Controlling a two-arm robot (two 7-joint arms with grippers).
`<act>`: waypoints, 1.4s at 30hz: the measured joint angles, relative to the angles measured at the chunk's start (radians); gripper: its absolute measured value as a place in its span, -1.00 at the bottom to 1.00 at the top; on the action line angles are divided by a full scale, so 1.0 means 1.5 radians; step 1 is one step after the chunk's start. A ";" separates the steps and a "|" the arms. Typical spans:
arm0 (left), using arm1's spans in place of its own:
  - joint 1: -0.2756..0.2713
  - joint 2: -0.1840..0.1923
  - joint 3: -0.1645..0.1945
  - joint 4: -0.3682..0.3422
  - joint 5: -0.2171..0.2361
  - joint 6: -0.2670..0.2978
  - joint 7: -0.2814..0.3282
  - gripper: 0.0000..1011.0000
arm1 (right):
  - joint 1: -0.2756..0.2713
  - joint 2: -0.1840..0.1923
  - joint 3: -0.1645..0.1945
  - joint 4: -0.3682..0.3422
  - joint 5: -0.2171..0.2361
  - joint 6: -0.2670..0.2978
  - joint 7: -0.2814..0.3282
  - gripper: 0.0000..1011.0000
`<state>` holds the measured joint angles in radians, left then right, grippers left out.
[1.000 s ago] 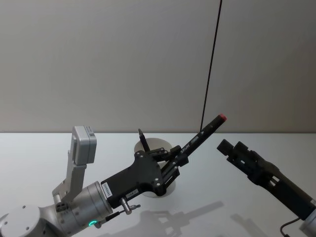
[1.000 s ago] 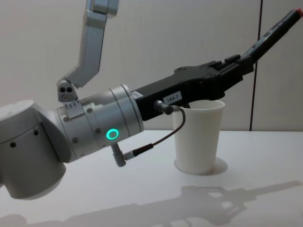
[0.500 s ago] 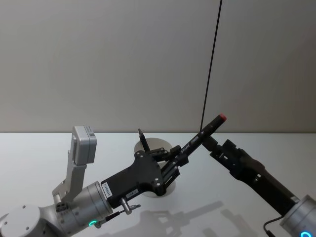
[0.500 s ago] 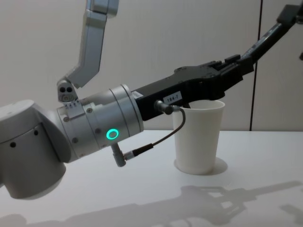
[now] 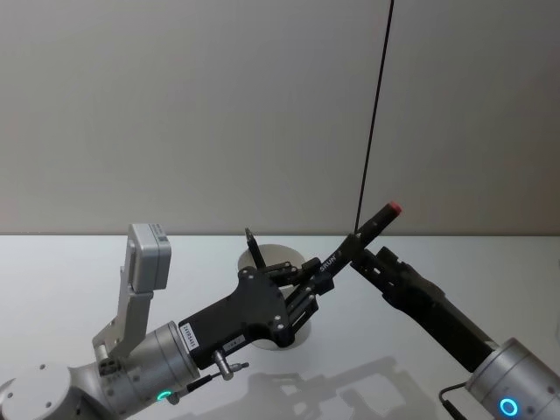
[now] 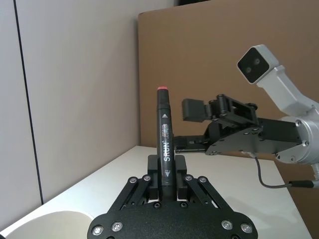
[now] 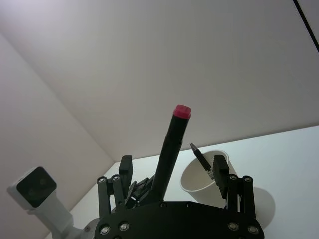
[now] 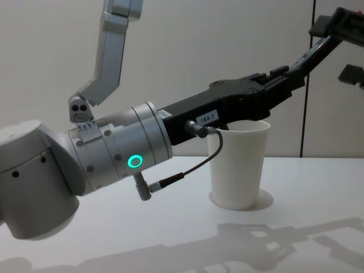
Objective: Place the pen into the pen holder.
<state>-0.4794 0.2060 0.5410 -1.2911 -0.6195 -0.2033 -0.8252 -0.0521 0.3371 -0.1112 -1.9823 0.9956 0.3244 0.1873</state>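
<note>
Above the pen holder (image 8: 239,165), left claw (image 6: 167,163) clamps the pen (image 6: 163,114); right claw (image 7: 172,163) gapes just short of it.

A white table (image 5: 70,262) spreads across the foreground, smooth and matte. Soft grey shadows (image 8: 267,236) lie on its near part, jagged in outline. Behind it stands a plain pale wall (image 5: 175,105), meeting the tabletop in a straight line. A thin dark vertical line (image 5: 374,114) runs down this wall from the top edge to the table's far edge, right of centre. In the left wrist view a large brown board (image 6: 224,50) – flat and cardboard-coloured – stands upright beyond the table, beside a pale wall panel.
</note>
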 joint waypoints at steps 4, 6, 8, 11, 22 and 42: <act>0.000 0.000 0.000 0.000 0.000 0.000 0.000 -0.62 | 0.009 -0.012 -0.006 0.009 0.010 0.004 -0.017 0.98; 0.000 0.000 0.000 0.000 0.000 0.000 0.000 -0.62 | 0.014 -0.017 -0.009 0.014 0.015 0.006 -0.024 0.98; 0.000 0.000 0.000 0.000 0.000 0.000 0.000 -0.62 | 0.018 -0.022 -0.011 0.018 0.019 0.007 -0.029 0.98; 0.000 0.000 0.000 0.000 0.000 0.000 0.000 -0.62 | 0.027 -0.031 -0.016 0.027 0.026 0.009 -0.039 0.98; 0.000 0.000 0.000 0.000 0.000 0.000 0.000 -0.62 | 0.049 -0.047 -0.028 0.046 0.041 0.011 -0.053 0.98; 0.000 0.000 0.000 0.000 0.000 0.000 0.000 -0.62 | 0.041 -0.046 -0.021 0.037 0.075 0.010 -0.064 0.98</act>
<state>-0.4793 0.2060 0.5410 -1.2911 -0.6196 -0.2033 -0.8252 0.0101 0.2678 -0.1426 -1.9263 1.1085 0.3390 0.0906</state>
